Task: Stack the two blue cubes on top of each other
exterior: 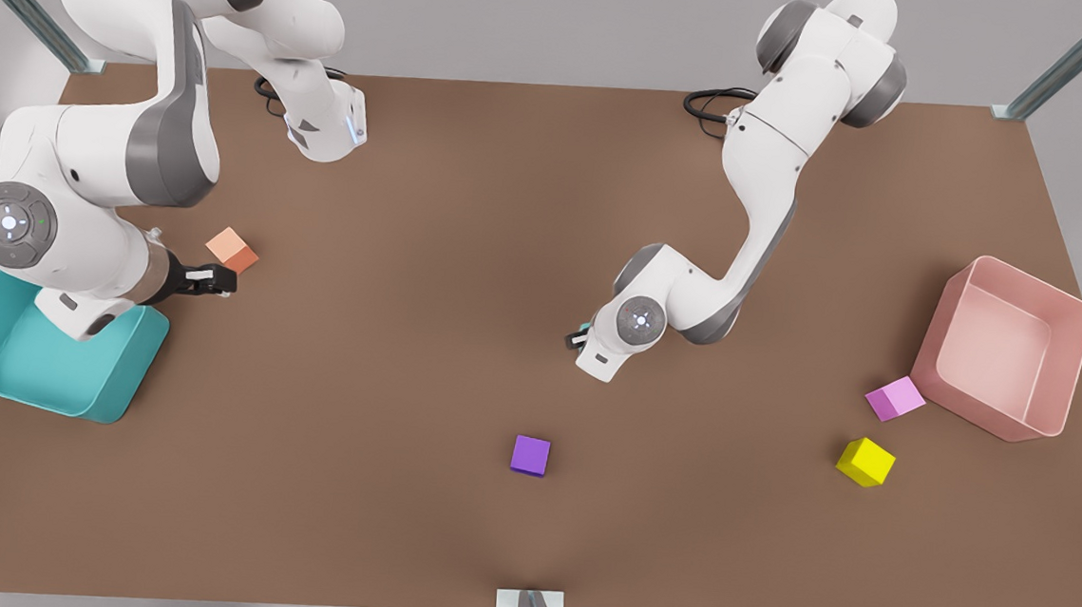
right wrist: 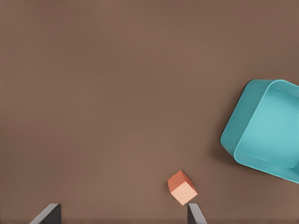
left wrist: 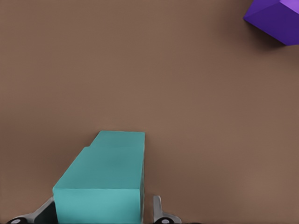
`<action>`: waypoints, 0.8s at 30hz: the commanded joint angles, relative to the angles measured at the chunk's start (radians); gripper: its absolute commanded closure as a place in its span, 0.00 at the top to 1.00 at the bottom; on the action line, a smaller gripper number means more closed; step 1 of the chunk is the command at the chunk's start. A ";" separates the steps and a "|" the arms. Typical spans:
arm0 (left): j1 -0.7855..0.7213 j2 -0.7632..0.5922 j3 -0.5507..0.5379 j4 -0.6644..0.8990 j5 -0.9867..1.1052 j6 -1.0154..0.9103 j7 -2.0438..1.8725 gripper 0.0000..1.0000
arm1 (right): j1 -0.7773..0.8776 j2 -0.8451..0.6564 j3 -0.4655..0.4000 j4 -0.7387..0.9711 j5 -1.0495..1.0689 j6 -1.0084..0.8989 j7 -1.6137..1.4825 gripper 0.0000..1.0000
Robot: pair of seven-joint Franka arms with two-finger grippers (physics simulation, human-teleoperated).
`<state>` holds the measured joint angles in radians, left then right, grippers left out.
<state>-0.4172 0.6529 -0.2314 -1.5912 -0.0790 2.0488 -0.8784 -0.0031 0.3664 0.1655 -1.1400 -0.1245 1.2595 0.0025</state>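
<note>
Teal on teal is the relation that matters: in the left wrist view the upper cube point(left wrist: 98, 186) sits between the jaws of the left gripper point(left wrist: 100, 210), and the lower cube point(left wrist: 121, 139) lies directly beyond it along the fingers' line, with only a narrow stepped edge peeking out past the far side. The two appear squared to one another with a slight offset; whether their faces are touching cannot be told. One finger lies against the upper cube's side, while a strip of bare table point(left wrist: 187, 93) shows between the cube and the other finger point(left wrist: 158, 210), so the jaws are judged to be parted, not clamped. In the front view this gripper point(exterior: 579, 338) hangs low under its wrist with a sliver of teal beside it; the purple cube point(exterior: 529, 455) lies well apart from the jaws, off to one side. The right gripper point(right wrist: 121, 217) waits with fingers spread wide and nothing between them, an orange cube point(right wrist: 182, 187) just beside one fingertip and the tray point(right wrist: 243, 135) further off. Judgement: placing looks done or nearly so. The left arm is the only one near. The coming move calls for a straight retreat along the finger axis, since any sideways drag from the touching finger could shift the upper cube off the lower.
</note>
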 commanded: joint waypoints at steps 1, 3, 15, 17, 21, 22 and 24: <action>0.000 -0.001 0.000 0.002 0.002 -0.001 -0.028 1.00 | 0.000 -0.001 0.000 0.000 0.000 -0.003 0.004 1.00; 0.002 -0.006 0.000 0.004 0.001 -0.002 -0.028 1.00 | 0.000 -0.001 0.000 0.000 0.000 -0.003 0.004 1.00; 0.006 -0.033 -0.003 0.048 0.001 -0.105 -0.059 1.00 | 0.000 -0.001 -0.001 0.000 -0.003 -0.005 0.004 1.00; 0.015 -0.042 -0.002 0.054 0.001 -0.108 -0.068 1.00 | 0.000 -0.001 -0.001 0.000 -0.003 -0.005 0.004 1.00; 0.202 -0.098 -0.002 0.428 0.008 -0.688 -0.007 1.00 | 0.000 -0.001 -0.001 0.000 -0.003 -0.005 0.004 1.00; 0.328 -0.099 -0.002 0.488 0.076 -0.752 0.258 1.00 | 0.000 -0.001 -0.001 0.000 -0.001 -0.005 0.004 1.00; 0.495 -0.121 -0.002 0.519 0.142 -0.788 0.628 1.00 | 0.000 -0.001 -0.001 0.000 -0.003 -0.005 0.004 1.00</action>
<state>0.0271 0.5405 -0.2302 -1.0970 -0.0063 1.5628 -0.8184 -0.0031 0.3665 0.1639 -1.1402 -0.1272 1.2554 0.0049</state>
